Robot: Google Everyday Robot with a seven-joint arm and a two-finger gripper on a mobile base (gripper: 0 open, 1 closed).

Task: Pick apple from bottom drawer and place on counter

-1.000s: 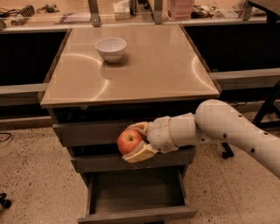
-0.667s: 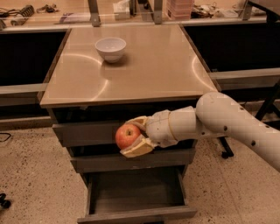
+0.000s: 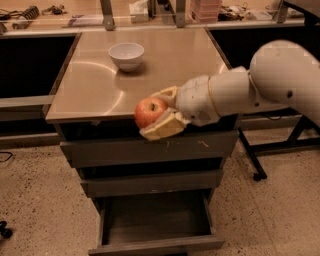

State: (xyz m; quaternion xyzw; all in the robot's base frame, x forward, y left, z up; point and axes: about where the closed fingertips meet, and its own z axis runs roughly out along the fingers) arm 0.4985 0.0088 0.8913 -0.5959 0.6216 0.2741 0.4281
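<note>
The red apple [image 3: 149,111] with yellowish patches is held in my gripper [image 3: 159,113], whose pale fingers [image 3: 162,127] close on it from above and below. The gripper holds it in the air at the front edge of the beige counter [image 3: 100,90], at about counter height. My white arm comes in from the right. The bottom drawer [image 3: 155,220] is pulled out below, with a dark, empty interior.
A white bowl [image 3: 126,54] stands at the back of the counter. Two taller grey drawers [image 3: 150,150] are shut above the open one. A cluttered bench [image 3: 150,12] runs behind. A dark table leg with a caster [image 3: 257,175] stands at the right.
My gripper has lifted the apple from in front of the upper drawers up to the counter's front edge.
</note>
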